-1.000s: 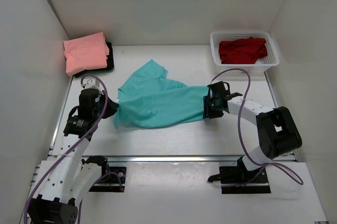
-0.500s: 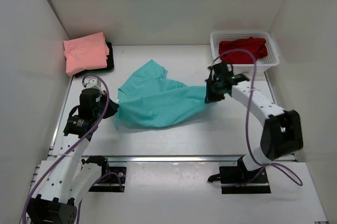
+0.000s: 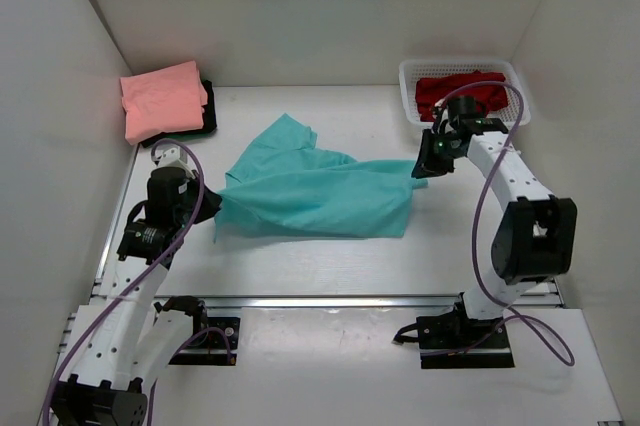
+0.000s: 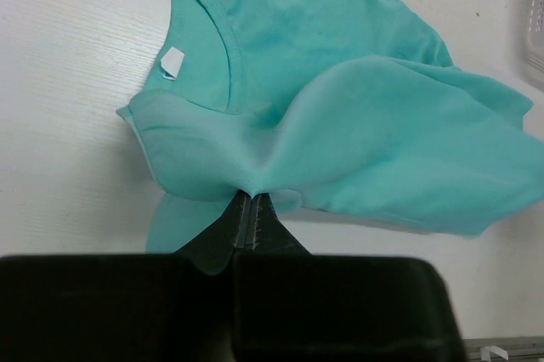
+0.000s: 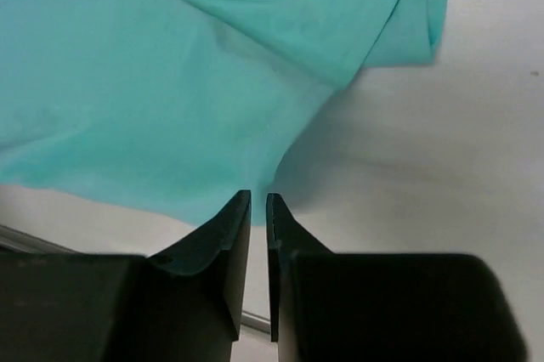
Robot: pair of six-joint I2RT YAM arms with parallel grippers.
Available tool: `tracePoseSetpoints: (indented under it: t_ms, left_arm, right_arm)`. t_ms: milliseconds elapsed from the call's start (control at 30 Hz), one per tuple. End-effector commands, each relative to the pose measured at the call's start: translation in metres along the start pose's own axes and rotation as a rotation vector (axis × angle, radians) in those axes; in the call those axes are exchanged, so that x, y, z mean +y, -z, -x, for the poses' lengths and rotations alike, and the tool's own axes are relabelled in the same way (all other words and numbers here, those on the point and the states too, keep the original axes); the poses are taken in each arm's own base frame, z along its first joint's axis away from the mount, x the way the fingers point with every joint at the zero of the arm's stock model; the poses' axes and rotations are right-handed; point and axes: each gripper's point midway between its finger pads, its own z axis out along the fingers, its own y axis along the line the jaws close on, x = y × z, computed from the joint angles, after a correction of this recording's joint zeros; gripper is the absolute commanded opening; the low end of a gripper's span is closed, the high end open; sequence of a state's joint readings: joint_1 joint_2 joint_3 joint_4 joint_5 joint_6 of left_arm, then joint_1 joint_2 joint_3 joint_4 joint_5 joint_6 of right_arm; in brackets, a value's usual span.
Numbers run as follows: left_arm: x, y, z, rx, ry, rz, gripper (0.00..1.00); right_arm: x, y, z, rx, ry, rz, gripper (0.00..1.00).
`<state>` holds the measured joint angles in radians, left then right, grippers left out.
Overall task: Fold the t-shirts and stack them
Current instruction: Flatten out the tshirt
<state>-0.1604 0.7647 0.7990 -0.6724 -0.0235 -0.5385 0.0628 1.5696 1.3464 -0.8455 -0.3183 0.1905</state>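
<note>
Teal t-shirt [image 4: 365,132] pinched in left end effector [image 4: 251,199]

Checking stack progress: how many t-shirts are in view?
4. Teal t-shirt spread mid-table; salmon pink t-shirt folded far left atop a dark t-shirt, mostly hidden; red t-shirt in the white basket. More could lie beneath.

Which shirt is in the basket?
The red shirt: it alone lies in the white basket at the far right. The teal shirt is spread on the table, and the pink shirt lies on the dark shirt, far left.
</note>
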Motion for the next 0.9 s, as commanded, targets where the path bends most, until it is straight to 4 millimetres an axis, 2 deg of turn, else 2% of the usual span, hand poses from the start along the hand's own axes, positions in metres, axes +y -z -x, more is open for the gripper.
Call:
tracePoseSetpoints:
  t_ms: [0, 67, 100, 133, 200, 233, 267, 300, 333, 367, 400, 433, 467, 500, 567, 767, 867]
  left_arm:
    - [-0.002, 0.000, 0.005, -0.014, -0.004, -0.004, 0.00]
    - [-0.003, 0.001, 0.006, -0.016, -0.006, -0.003, 0.00]
    - [-0.002, -0.001, 0.004, -0.010, -0.008, -0.001, 0.00]
    - [-0.001, -0.001, 0.002, -0.005, -0.007, 0.000, 0.00]
    - [0.000, -0.002, 0.004, -0.014, -0.002, 0.000, 0.00]
    - [-0.001, -0.002, 0.003, -0.012, -0.002, -0.001, 0.00]
    - [0.000, -0.003, 0.001, -0.011, -0.008, -0.002, 0.00]
    - [-0.001, -0.002, 0.002, -0.011, -0.004, -0.002, 0.00]
    - [0.001, -0.003, 0.000, -0.009, -0.003, 0.001, 0.00]
    - [0.001, -0.004, 0.000, -0.005, -0.001, 0.003, 0.00]
    - [0.000, -0.004, 0.000, -0.011, -0.004, -0.005, 0.00]
    - [0.003, -0.006, -0.002, -0.001, 0.000, 0.008, 0.00]
    - [0.001, -0.006, -0.003, 0.002, -0.005, 0.000, 0.00]
    - [0.001, -0.006, -0.002, -0.004, -0.003, 0.000, 0.00]
    - [0.000, -0.007, -0.005, 0.002, -0.001, -0.007, 0.00]
    - [-0.002, -0.009, -0.010, 0.016, -0.002, -0.016, 0.00]
    - [0.000, -0.008, -0.011, 0.016, -0.005, -0.007, 0.00]
  right_arm:
    - [0.003, -0.008, 0.046, -0.144, 0.038, 0.017, 0.11]
    - [0.002, -0.006, 0.058, -0.201, 0.016, 0.012, 0.24]
    - [-0.001, -0.006, 0.060, -0.223, 0.011, 0.001, 0.34]
    - [0.001, -0.004, 0.060, -0.234, 0.007, 0.011, 0.34]
    - [0.000, -0.013, 0.038, -0.203, -0.002, 0.003, 0.33]
    - [-0.001, -0.016, 0.021, -0.174, -0.009, -0.002, 0.32]
    - [0.005, -0.014, 0.013, -0.168, -0.001, 0.007, 0.32]
    - [0.013, -0.021, -0.007, -0.127, -0.001, 0.023, 0.33]
    - [0.013, -0.023, -0.020, -0.100, -0.002, 0.019, 0.33]
    - [0.013, -0.032, -0.054, -0.038, 0.008, 0.005, 0.32]
    - [0.028, -0.031, -0.067, -0.028, 0.035, 0.028, 0.32]
    - [0.027, -0.038, -0.086, 0.007, 0.045, 0.019, 0.32]
    - [0.040, -0.039, -0.096, 0.004, 0.076, 0.043, 0.34]
    - [0.039, -0.046, -0.117, 0.048, 0.071, 0.037, 0.37]
    - [0.059, -0.055, -0.149, 0.109, 0.149, 0.062, 0.49]
    - [0.062, -0.081, -0.213, 0.281, 0.245, 0.026, 0.57]
    - [0.059, -0.085, -0.241, 0.369, 0.318, -0.028, 0.57]
